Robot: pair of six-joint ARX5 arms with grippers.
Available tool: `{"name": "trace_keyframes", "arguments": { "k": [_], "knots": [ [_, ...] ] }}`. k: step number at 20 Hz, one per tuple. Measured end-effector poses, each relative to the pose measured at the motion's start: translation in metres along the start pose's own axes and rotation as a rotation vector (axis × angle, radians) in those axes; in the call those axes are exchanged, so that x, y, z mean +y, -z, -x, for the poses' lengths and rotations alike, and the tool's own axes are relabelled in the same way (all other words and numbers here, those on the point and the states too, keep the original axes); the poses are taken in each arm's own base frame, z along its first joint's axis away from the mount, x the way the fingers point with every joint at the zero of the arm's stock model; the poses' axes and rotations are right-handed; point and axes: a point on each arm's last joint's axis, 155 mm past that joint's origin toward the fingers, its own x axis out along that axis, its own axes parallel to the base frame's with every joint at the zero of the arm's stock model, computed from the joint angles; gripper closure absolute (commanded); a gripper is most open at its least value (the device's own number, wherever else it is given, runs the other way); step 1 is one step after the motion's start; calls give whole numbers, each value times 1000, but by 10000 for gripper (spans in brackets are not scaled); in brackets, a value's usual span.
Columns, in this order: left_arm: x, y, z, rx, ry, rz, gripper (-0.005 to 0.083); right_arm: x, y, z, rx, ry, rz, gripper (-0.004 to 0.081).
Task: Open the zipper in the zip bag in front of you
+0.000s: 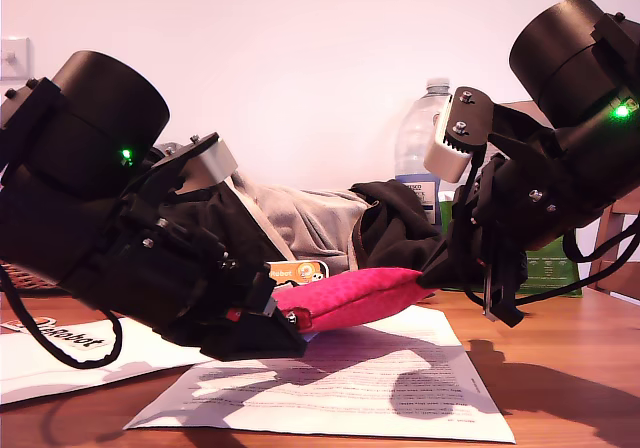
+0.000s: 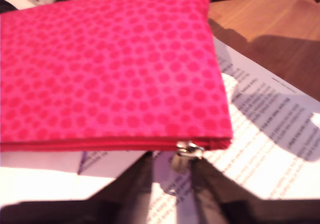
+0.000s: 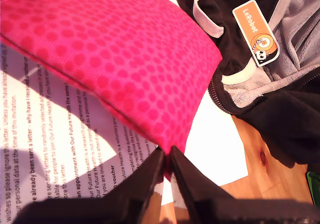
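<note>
My second end effector [image 3: 167, 156] pinches the zip bag [image 3: 120, 59] corner; my first end effector [image 2: 172, 184], narrow around the pull tab [image 2: 186, 151], should draw straight along the zipper [image 2: 100, 144].

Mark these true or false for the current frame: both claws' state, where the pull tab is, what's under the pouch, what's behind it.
1. My second claw pinches a corner of the zip bag. True.
2. My first claw is far from the zipper. False: its fingers straddle the silver pull tab.
3. The bag lies flat on the table. False: it is lifted above the printed paper.
4. A water bottle stands behind the clothing pile. True.
</note>
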Motion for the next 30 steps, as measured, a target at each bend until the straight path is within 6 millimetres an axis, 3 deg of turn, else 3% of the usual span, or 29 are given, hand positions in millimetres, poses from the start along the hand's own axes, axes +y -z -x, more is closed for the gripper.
{"name": "trace_keyframes", "arguments": {
  "k": [9, 14, 17, 24, 27, 30],
  "knots": [
    [-2, 0, 0, 1, 8, 0, 796, 0, 0, 0, 0, 0, 0, 782],
    [-3, 0, 0, 2, 14, 0, 796, 0, 0, 0, 0, 1, 0, 776],
    [-3, 0, 0, 0, 17, 0, 796, -8, 0, 0, 6, 36, 6, 644],
    [-11, -12, -2, -28, 63, -7, 796, -35, -14, 14, -9, 136, 104, 615],
    [-14, -20, -4, -42, 79, -11, 796, -29, -2, 13, 67, 121, 171, 588],
    [-14, -18, -4, -37, 82, -10, 796, -27, -2, 13, 85, 125, 184, 564]
  ]
}}
